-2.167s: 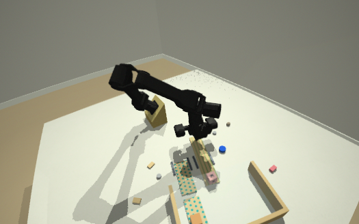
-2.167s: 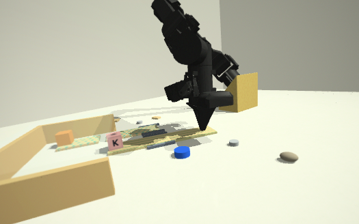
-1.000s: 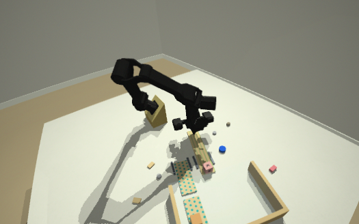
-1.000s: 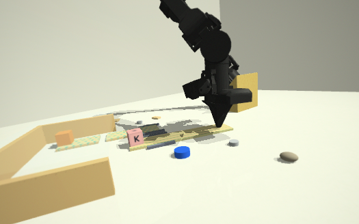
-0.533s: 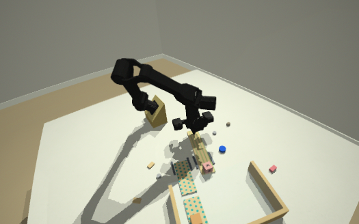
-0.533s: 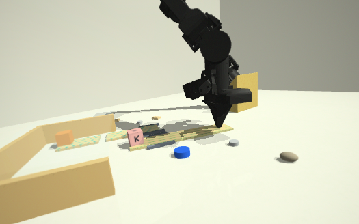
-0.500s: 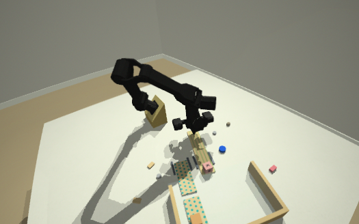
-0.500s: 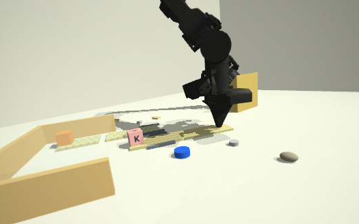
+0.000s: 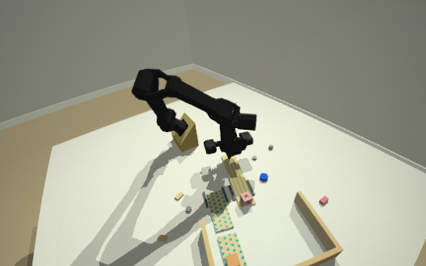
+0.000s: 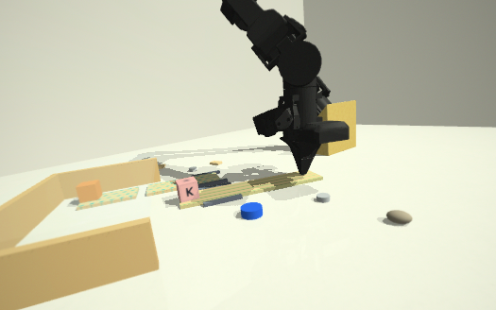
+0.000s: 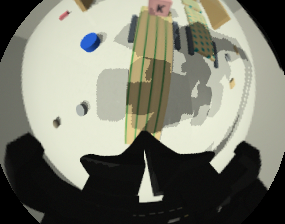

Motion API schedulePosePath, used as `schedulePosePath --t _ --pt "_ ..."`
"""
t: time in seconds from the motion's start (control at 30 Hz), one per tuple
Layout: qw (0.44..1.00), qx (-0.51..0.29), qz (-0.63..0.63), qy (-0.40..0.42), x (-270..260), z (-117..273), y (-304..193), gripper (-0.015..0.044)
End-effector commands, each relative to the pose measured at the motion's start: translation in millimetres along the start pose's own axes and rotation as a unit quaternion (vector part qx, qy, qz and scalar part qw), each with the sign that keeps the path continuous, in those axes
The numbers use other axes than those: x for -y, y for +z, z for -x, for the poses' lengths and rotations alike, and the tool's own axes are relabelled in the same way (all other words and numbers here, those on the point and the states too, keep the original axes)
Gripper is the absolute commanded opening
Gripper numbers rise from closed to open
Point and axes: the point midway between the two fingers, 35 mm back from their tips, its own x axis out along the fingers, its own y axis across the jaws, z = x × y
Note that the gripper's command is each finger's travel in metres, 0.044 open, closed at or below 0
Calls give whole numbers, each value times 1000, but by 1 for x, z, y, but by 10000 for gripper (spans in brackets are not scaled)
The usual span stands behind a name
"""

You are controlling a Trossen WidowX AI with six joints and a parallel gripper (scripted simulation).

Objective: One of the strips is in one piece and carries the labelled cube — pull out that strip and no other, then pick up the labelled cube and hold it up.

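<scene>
The striped strip (image 9: 240,182) (image 10: 228,193) (image 11: 152,45) is in one piece and lies between dark rails. The pink cube (image 9: 246,198) (image 10: 187,190) (image 11: 160,7) marked K sits on its far end. My gripper (image 9: 230,156) (image 10: 303,174) (image 11: 143,133) is shut, fingertips down on or just above the strip's near end; nothing shows between the fingers. Beside it is the dotted strip, in two parts with a gap: the nearer part (image 9: 224,220) (image 10: 159,188) (image 11: 200,37) and the farther part (image 9: 229,242) (image 10: 119,195). A plain orange cube (image 9: 233,259) (image 10: 89,190) sits on the farther part.
A low wooden wall (image 9: 317,223) (image 10: 67,246) surrounds the far area. Right of the striped strip are a blue disc (image 9: 264,177) (image 10: 251,211) (image 11: 90,42), a grey disc (image 9: 254,157) (image 10: 322,198) (image 11: 82,109) and a brown pebble (image 9: 271,147) (image 10: 399,217) (image 11: 56,122). A red block (image 9: 324,199) lies outside the wall.
</scene>
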Motion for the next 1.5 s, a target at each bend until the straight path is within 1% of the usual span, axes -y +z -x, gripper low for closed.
schedulePosePath --t 0.0,0.07,0.17,0.33,0.73,1.47 --pt "1000 -6 1 -1 -3 29 2 0" --pt "1000 -10 2 -3 -2 38 2 0" --pt "1000 -10 2 -3 -2 38 2 0" --pt "998 -9 60 -3 -2 40 28 131" --pt "998 -8 61 -3 -2 48 76 440" --pt "998 -6 59 -4 0 61 172 440"
